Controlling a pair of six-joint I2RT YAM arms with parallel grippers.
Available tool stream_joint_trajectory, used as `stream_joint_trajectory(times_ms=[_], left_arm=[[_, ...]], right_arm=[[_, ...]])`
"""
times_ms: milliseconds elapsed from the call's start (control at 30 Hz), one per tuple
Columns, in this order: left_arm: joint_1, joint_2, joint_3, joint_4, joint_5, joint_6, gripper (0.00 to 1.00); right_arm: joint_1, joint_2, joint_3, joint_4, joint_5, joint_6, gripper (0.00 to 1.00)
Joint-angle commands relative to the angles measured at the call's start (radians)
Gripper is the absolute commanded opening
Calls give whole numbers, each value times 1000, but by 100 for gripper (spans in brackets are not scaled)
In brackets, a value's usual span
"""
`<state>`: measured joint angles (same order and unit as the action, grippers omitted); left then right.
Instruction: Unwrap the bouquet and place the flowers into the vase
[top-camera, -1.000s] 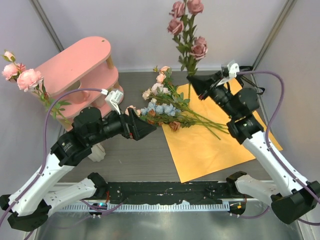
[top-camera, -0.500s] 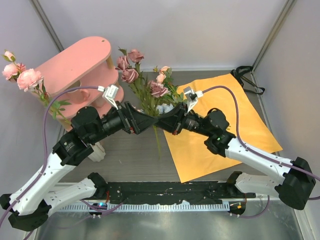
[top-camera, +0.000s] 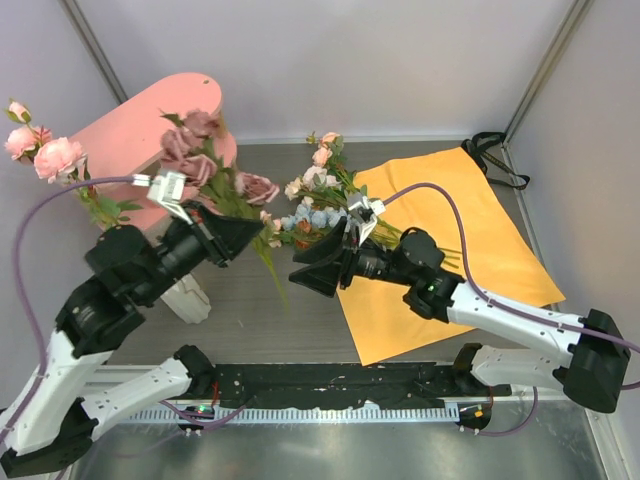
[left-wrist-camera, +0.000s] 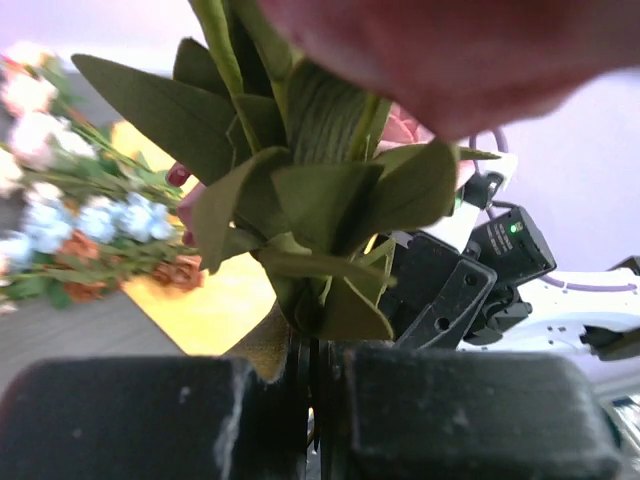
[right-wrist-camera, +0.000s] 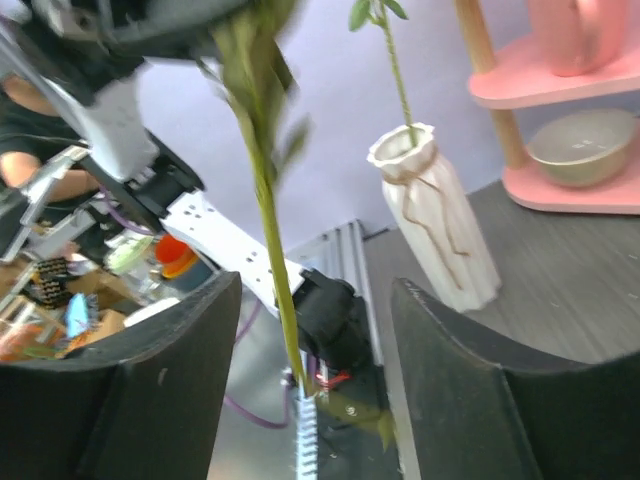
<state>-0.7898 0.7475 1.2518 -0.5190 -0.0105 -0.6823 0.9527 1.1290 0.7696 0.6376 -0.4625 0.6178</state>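
**Left pincer** (left-wrist-camera: 315, 400): closed on the leafy stem of the dark-pink roses (top-camera: 190, 150), gripped below the blooms, with the tail hanging free.

**Right pincer** (right-wrist-camera: 315, 330): open, fingers wide. The tail passed between them, seemingly touching neither.

**Vase** (right-wrist-camera: 435, 215): upright near the tabletop's left edge, beside the pink shelf (top-camera: 150, 125), with one stem already in it.

**Remaining flowers** (top-camera: 320, 210): lying mid-tabletop, across the far-left edge of the orange sheet (top-camera: 460, 250).

**Handling note:** I judged the right pincer should back straight off first. I would then keep the stem vertical, bring its tail over the wavy rim clear of the standing stem, and lower it well in before letting go.
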Motion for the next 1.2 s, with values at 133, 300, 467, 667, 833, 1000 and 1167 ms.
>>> stream_joint_trajectory(times_ms=[133,300,467,667,833,1000,1167], left_arm=[[3,-82,382,-393,-454,291,0],[1,-108,521,-447,-644,392,0],[1,-134,526,-366,-764,512,0],[1,-177,424,-251,-842,589,0],[1,-238,285,-135,-931,561,0],[1,-229,304,-107,-957,552,0],[1,-152,434,-156,-954,534,0]], right_arm=[[4,-161,4,-274,240,-242,75],[3,-164,-15,-306,275,-256,75],[3,-149,-21,-293,274,-228,75],[3,-158,-27,-292,295,-228,75],[3,-160,-26,-300,300,-233,75],[3,-160,-23,-309,303,-236,75],[4,-160,-30,-311,306,-236,75]])
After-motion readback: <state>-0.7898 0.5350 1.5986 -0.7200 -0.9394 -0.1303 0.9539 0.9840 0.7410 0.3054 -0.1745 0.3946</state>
